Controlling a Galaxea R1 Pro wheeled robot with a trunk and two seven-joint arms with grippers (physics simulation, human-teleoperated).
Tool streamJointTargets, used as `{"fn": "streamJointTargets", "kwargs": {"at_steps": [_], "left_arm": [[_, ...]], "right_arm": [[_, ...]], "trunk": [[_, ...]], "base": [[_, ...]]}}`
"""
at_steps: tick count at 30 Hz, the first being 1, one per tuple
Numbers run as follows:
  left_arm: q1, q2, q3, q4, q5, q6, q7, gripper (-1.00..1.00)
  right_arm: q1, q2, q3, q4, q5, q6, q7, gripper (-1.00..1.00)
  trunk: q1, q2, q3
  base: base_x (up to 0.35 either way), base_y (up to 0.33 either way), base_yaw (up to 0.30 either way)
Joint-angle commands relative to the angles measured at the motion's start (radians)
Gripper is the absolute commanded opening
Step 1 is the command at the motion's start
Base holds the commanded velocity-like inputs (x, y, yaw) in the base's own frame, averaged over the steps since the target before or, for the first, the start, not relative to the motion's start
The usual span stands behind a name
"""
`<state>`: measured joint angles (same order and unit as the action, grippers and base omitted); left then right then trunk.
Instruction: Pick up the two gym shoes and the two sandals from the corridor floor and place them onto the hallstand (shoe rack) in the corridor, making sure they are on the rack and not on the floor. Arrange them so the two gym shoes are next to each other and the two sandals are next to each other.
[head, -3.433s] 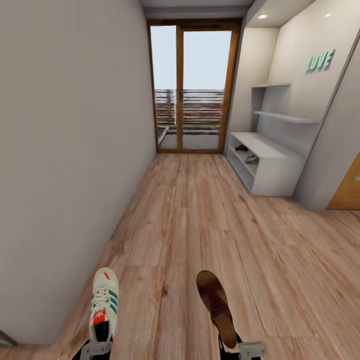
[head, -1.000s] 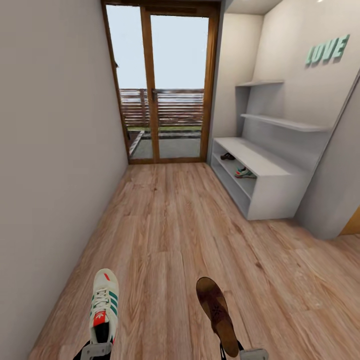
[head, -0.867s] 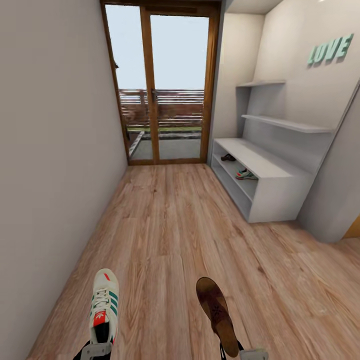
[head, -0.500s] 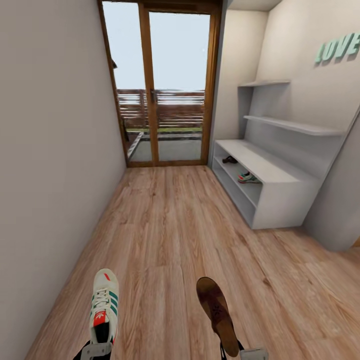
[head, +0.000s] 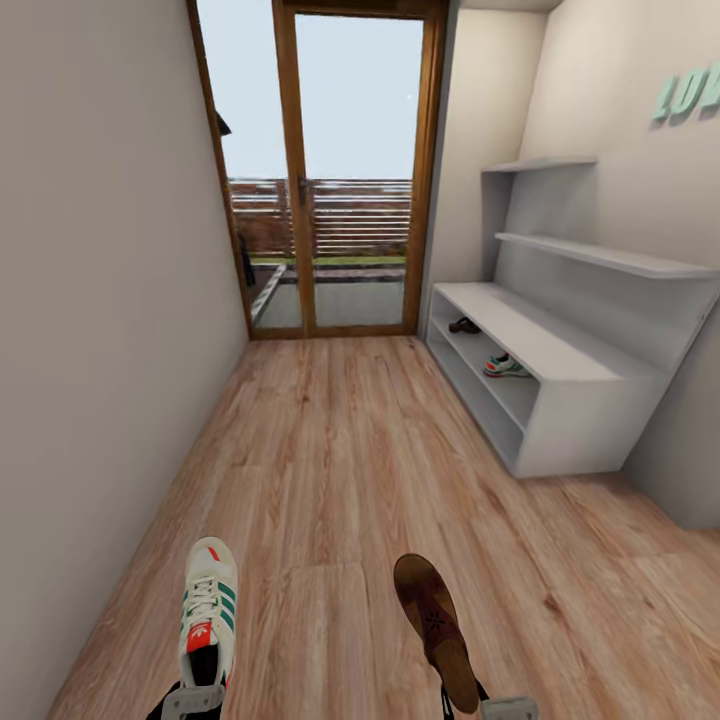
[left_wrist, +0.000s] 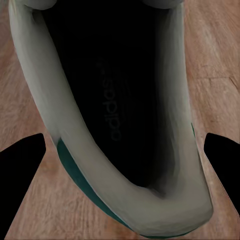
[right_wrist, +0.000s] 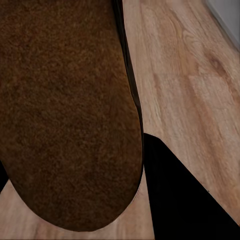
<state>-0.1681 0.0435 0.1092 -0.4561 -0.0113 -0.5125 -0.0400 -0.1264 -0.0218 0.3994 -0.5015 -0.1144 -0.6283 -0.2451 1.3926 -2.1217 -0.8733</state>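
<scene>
On the light grey hallstand (head: 590, 400), a white sneaker with green stripes (head: 505, 366) and a dark brown sandal (head: 464, 325) already lie on its upper open shelf. Above the wood-plank corridor floor (head: 330, 460), the left fingers (head: 190, 697) grasp the second white sneaker (head: 208, 610) and the right fingers (head: 500, 708) grasp the second brown sandal (head: 436, 625); both remain to be shelved beside their mates

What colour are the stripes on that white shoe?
Green, on the gym shoe held by the left gripper; clearest in the head view.
</scene>
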Motion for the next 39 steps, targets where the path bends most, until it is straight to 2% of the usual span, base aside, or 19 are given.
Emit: {"fn": "streamJointTargets", "kwargs": {"at_steps": [1, 15, 39], "left_arm": [[-0.001, -0.001, 0.004, 0.0, -0.001, -0.003, -0.004, -1.0], [-0.001, 0.001, 0.004, 0.0, -0.001, -0.003, -0.003, -1.0], [-0.001, 0.001, 0.004, 0.0, -0.001, -0.003, -0.003, -1.0]], "right_arm": [[-0.001, -0.001, 0.009, 0.0, -0.013, -0.004, -0.002, -1.0], [-0.001, -0.001, 0.01, 0.0, -0.012, -0.004, -0.002, -1.0], [-0.001, -0.001, 0.01, 0.0, -0.012, -0.004, -0.002, -1.0]], "trunk": [[0.0, 0.0, -0.001], [0.0, 0.0, -0.001], [0.0, 0.0, -0.001]], "base": [[0.34, 0.0, 0.0], [0.34, 0.001, 0.0], [0.331, 0.107, 0.0]]}}
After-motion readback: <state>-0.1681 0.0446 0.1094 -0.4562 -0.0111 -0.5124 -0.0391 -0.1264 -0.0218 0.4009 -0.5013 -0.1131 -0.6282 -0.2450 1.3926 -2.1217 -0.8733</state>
